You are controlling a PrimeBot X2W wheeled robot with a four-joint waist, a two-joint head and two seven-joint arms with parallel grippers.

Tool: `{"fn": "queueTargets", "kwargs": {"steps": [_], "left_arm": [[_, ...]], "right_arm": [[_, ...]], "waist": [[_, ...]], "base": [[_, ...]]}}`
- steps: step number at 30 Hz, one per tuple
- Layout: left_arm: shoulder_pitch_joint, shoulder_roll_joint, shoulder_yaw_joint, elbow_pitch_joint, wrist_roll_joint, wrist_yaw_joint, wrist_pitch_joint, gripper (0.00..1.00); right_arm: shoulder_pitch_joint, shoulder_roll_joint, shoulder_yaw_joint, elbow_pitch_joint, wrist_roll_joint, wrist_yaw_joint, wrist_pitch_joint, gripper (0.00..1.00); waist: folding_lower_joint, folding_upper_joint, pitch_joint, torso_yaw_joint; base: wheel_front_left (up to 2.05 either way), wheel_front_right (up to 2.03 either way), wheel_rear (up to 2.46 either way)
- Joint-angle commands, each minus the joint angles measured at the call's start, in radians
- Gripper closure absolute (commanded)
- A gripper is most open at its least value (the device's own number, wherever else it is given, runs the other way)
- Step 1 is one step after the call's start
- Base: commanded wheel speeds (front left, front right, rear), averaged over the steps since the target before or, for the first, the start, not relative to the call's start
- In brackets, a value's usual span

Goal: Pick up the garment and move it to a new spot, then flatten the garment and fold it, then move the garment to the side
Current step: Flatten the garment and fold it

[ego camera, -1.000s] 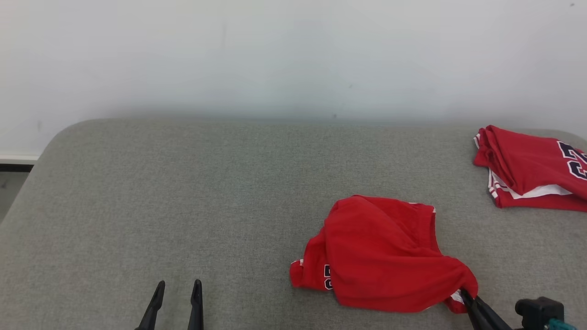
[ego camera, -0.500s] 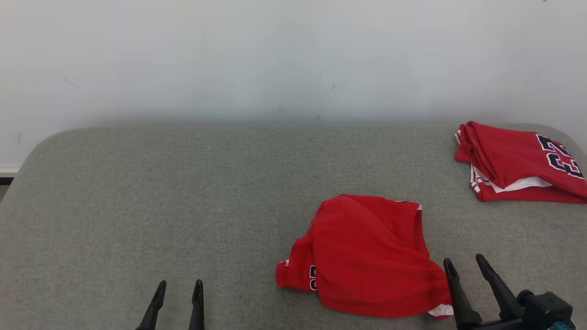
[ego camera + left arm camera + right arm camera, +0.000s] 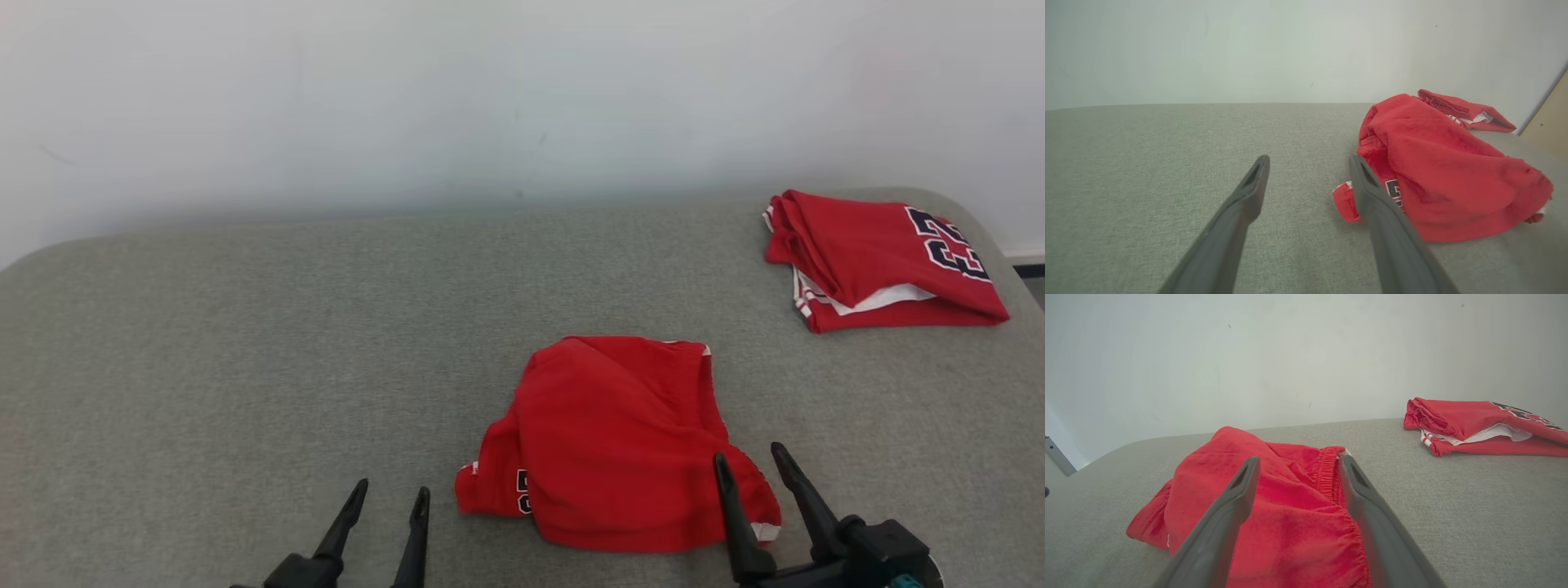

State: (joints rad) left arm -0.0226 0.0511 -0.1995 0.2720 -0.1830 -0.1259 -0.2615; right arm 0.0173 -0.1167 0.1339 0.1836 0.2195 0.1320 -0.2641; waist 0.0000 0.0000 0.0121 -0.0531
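Plain indoor work space, grey fabric-covered surface point(image 3: 245, 367), bare white wall point(image 3: 408, 98) behind it

Red garment point(image 3: 612, 441) with dark lettering, grey surface point(image 3: 229, 367), folded red shirt point(image 3: 865, 245) with white stripes, navy numerals.

The garment point(image 3: 620, 441) is soft, matt red cloth. The table point(image 3: 245, 367) under it: coarse grey woven fabric.

The garment's point(image 3: 612, 433) dark printed mark lay half under a fold, unreadable. In the left wrist view, the garment hid part of a second folded red shirt point(image 3: 1466, 112). The head view's bottom edge cut off the left gripper point(image 3: 391, 488) and right gripper point(image 3: 747, 453) at their bases.
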Motion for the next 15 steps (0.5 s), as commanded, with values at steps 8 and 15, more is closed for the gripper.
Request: {"fn": "queueTargets", "kwargs": {"steps": [8,15], "left_arm": [[-0.112,0.034,-0.083,0.111,-0.042,-0.004,-0.003,0.0],[-0.172,0.053,-0.133,0.228,-0.095,-0.004,-0.003,0.0]], "right_arm": [[-0.056,0.031,0.016,0.002,-0.012,-0.002,-0.002,0.0],[-0.076,0.041,0.013,0.003,-0.015,-0.002,-0.002,0.0]], "waist": [[0.0,0.0,0.064,-0.097],[0.0,0.0,0.087,-0.142]], "base": [[0.0,0.0,0.0],[0.0,0.0,0.0]]}}
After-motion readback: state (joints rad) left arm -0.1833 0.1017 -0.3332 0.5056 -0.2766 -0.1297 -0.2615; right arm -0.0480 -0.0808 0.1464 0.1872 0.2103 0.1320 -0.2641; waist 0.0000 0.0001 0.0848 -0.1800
